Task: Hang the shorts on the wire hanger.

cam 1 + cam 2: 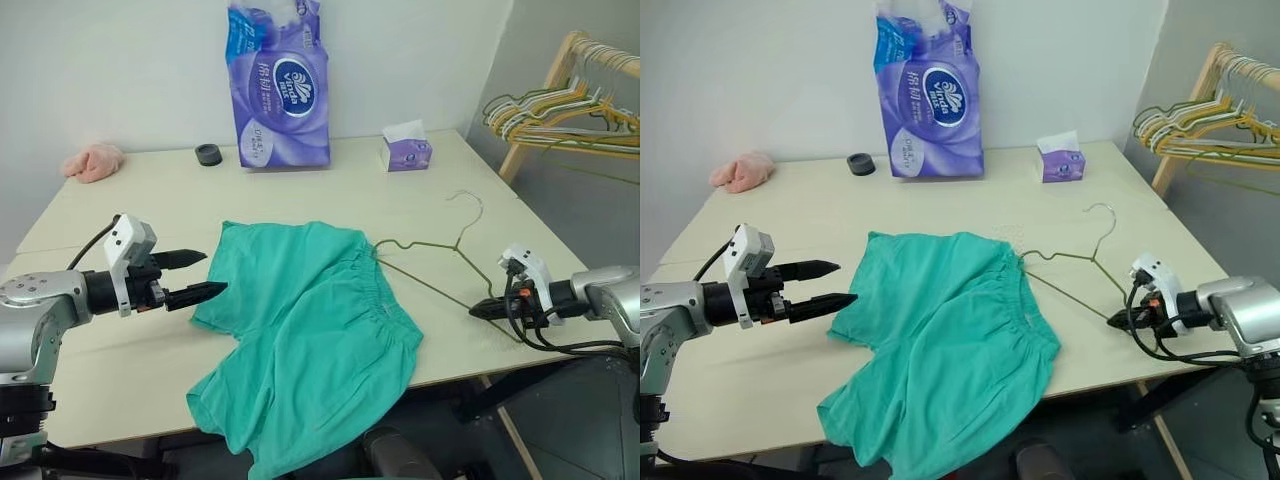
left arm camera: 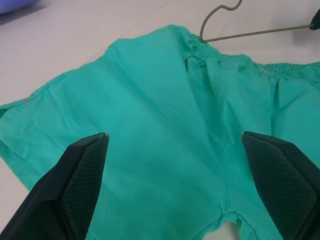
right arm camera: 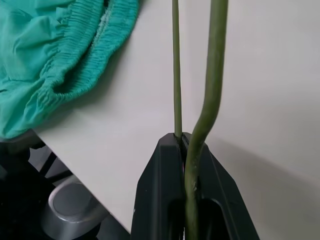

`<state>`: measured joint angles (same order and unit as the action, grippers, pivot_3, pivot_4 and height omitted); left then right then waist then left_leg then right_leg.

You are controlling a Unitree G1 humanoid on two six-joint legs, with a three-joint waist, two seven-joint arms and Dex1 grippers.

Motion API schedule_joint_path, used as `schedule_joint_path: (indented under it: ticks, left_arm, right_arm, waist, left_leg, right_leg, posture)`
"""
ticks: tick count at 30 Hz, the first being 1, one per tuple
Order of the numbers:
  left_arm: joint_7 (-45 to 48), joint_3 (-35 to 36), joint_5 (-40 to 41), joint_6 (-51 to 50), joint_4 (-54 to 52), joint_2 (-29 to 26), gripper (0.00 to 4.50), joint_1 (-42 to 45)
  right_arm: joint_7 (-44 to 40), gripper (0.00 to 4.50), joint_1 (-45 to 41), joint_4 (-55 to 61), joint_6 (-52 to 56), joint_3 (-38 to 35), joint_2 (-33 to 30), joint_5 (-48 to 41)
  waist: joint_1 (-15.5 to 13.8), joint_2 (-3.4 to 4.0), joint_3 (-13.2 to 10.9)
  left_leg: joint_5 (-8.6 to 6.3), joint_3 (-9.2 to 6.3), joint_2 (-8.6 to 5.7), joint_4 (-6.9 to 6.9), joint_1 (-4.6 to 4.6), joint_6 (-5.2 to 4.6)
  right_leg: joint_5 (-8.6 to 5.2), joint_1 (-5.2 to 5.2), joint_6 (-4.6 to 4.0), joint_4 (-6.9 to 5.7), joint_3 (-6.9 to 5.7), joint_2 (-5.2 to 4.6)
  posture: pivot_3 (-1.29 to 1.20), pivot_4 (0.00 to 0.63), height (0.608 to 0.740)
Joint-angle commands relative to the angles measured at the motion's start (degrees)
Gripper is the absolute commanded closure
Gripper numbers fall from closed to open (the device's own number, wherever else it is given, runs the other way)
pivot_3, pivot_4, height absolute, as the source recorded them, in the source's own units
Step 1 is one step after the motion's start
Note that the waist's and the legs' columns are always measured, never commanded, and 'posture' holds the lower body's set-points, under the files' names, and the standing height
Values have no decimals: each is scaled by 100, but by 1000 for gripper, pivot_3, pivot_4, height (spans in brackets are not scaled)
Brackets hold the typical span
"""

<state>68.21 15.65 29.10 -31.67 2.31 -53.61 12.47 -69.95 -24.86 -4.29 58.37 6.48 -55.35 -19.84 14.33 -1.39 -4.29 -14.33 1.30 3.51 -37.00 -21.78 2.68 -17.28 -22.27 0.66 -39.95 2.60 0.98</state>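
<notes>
The teal shorts (image 1: 310, 330) lie spread on the pale table (image 1: 130, 400), waistband to the right, with one leg drooping over the front edge. The thin olive wire hanger (image 1: 440, 248) is held tilted just right of them, its left corner at the waistband and its hook pointing to the back. My right gripper (image 1: 478, 311) is shut on the hanger's right corner; in the right wrist view one wire runs out from between its closed fingers and the other passes over them. My left gripper (image 1: 215, 272) hovers open at the left edge of the shorts, holding nothing, its pads (image 2: 85, 175) spread wide over the cloth.
At the back of the table stand a purple tissue pack (image 1: 280, 85), a small tissue box (image 1: 406, 148) and a black ring (image 1: 208, 154), with a pink rag (image 1: 93, 160) at the back left. A wooden rack with a bunch of hangers (image 1: 560, 105) stands off the table's right side.
</notes>
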Motion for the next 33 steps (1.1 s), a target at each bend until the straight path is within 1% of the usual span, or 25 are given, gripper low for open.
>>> schedule_joint_path:
  ticks: [1,9,14,20,25,29,33]
  left_arm:
    - [51,187,117,-84,-34,-147,21,-22]
    - [158,92,108,-49,-51,-192,21,26]
    - [191,76,103,-38,-122,-171,21,-10]
    - [197,83,81,9,-135,-163,21,-47]
    - [195,110,63,51,-143,-173,21,-104]
    - [164,122,58,57,-148,-166,21,-116]
    - [136,148,53,72,-131,-171,21,-128]
  right_arm:
    - [-115,4500,189,100,119,-259,-221,-257]
    - [-145,4500,183,408,444,-104,-216,-629]
    - [-175,4500,22,487,667,11,-114,-847]
    - [-179,4500,-245,416,732,320,2,-860]
    - [-113,4500,-491,73,609,672,90,-664]
    - [-75,4500,-668,-215,557,781,190,-573]
    - [-176,4500,-664,-193,666,878,174,-639]
  waist:
    - [9,-1,0]
    - [21,0,0]
    - [24,0,0]
    - [17,0,0]
    - [17,-2,1]
    - [13,-2,1]
    - [7,-3,2]
  left_leg:
    - [0,1,0,0,0,0]
    - [0,3,0,-2,5,0]
    - [0,4,1,0,3,0]
    - [0,4,0,0,3,0]
    - [0,4,0,-1,2,0]
    - [0,3,0,-1,2,0]
    - [0,3,0,-1,1,0]
  right_leg:
    - [0,0,0,1,1,0]
    - [0,2,0,-3,-1,1]
    - [0,0,0,0,2,1]
    - [0,-1,0,0,2,1]
    - [0,-1,0,0,3,1]
    - [0,-1,0,-1,3,0]
    - [0,-1,0,0,2,0]
  posture:
    - [-245,25,740]
    - [-244,26,740]
    - [-244,25,740]
    - [-236,24,740]
    - [-230,21,740]
    - [-230,20,740]
    - [-225,18,740]
